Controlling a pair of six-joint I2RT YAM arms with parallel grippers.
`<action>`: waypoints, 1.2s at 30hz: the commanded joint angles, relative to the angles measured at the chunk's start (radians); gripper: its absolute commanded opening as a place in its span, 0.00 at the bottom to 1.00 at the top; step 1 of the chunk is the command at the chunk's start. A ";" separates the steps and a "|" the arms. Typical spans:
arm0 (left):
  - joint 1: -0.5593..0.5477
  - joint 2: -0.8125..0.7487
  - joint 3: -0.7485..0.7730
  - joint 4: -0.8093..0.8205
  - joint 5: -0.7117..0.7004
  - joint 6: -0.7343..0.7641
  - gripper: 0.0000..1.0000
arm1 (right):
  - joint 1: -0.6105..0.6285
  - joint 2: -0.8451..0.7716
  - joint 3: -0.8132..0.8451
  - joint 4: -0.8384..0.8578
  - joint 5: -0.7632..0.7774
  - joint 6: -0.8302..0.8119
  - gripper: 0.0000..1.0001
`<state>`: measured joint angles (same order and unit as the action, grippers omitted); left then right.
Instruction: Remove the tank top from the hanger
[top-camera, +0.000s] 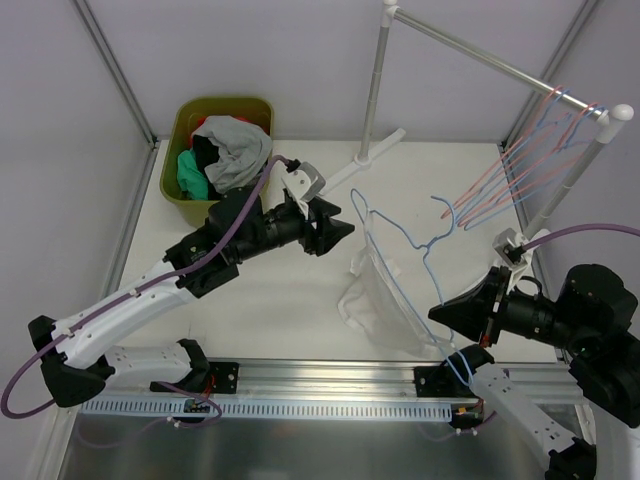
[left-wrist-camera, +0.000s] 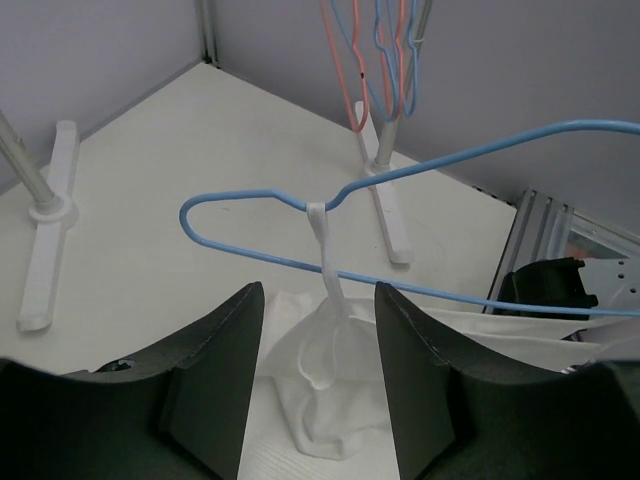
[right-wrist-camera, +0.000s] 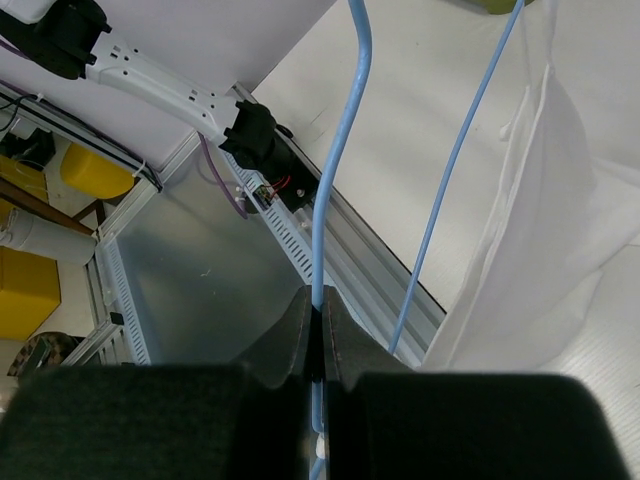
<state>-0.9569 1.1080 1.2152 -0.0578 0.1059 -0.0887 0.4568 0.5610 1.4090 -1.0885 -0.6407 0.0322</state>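
Note:
The white tank top (top-camera: 375, 300) hangs crumpled from a blue wire hanger (top-camera: 400, 240), its lower part resting on the table. One thin strap (left-wrist-camera: 328, 255) is still looped over the hanger's wire (left-wrist-camera: 250, 195). My left gripper (top-camera: 345, 232) is open just left of the hanger's end; in the left wrist view its jaws (left-wrist-camera: 320, 292) frame the strap and the bunched cloth (left-wrist-camera: 335, 390) without touching them. My right gripper (top-camera: 440, 315) is shut on the hanger's wire (right-wrist-camera: 335, 150) near the table's front edge, its fingers (right-wrist-camera: 300, 325) pinching the wire, with the tank top (right-wrist-camera: 560, 220) to the left.
A green bin (top-camera: 185, 115) of clothes stands at the back left. A clothes rack (top-camera: 470, 45) with several pink and blue hangers (top-camera: 530, 150) fills the back right, its foot (top-camera: 375, 150) on the table. A metal rail (top-camera: 330, 385) runs along the near edge.

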 joint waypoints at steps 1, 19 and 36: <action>-0.008 0.018 -0.023 0.142 0.049 0.041 0.49 | 0.002 0.037 0.050 0.012 -0.071 -0.023 0.00; -0.008 0.079 -0.043 0.202 0.097 0.023 0.21 | 0.002 0.040 0.079 0.022 -0.103 -0.064 0.00; -0.008 0.027 -0.091 0.210 0.124 0.017 0.29 | 0.002 0.056 0.070 0.022 -0.071 -0.084 0.00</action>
<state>-0.9565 1.1732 1.1385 0.0967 0.2050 -0.0677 0.4568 0.5995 1.4643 -1.1053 -0.7113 -0.0277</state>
